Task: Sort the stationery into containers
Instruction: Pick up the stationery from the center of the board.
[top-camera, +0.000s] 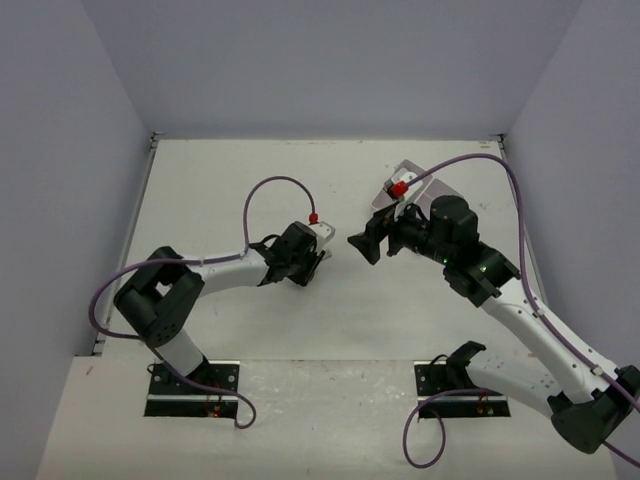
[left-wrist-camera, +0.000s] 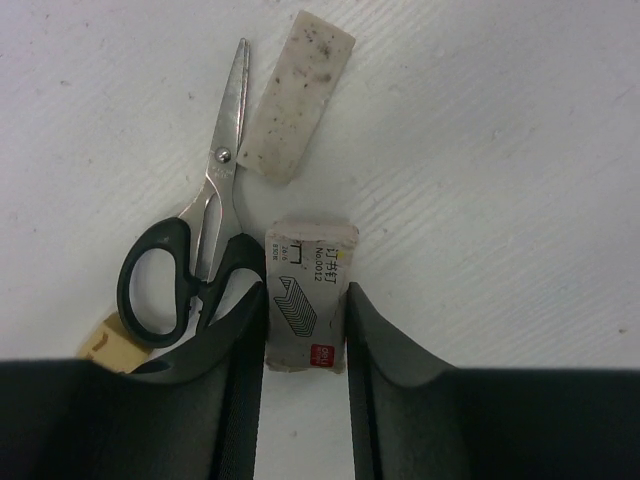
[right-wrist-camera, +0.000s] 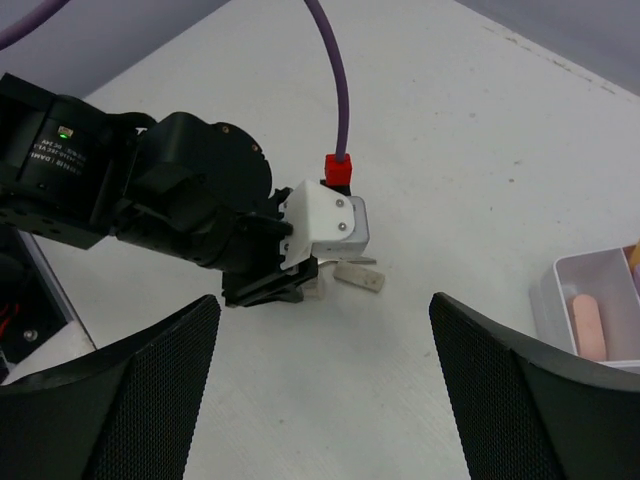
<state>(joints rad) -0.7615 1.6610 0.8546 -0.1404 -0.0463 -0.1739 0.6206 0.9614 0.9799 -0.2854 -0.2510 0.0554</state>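
White bench (left-wrist-camera: 480, 150), pale walls. Angled down, the left hand (left-wrist-camera: 305, 300) is narrowed onto the staple box (left-wrist-camera: 308, 290), pads against both long sides. At its 10 o'clock the scissors (left-wrist-camera: 205, 230) touch the hand, so lifting may drag them. At 3 o'clock the right hand (right-wrist-camera: 325, 340) hovers wide and empty beside the divided container (right-wrist-camera: 590, 275).

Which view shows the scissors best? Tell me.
Left wrist: the scissors lie close up, nearly whole, blades shut. The top and right wrist views show at most a bit of their blades.
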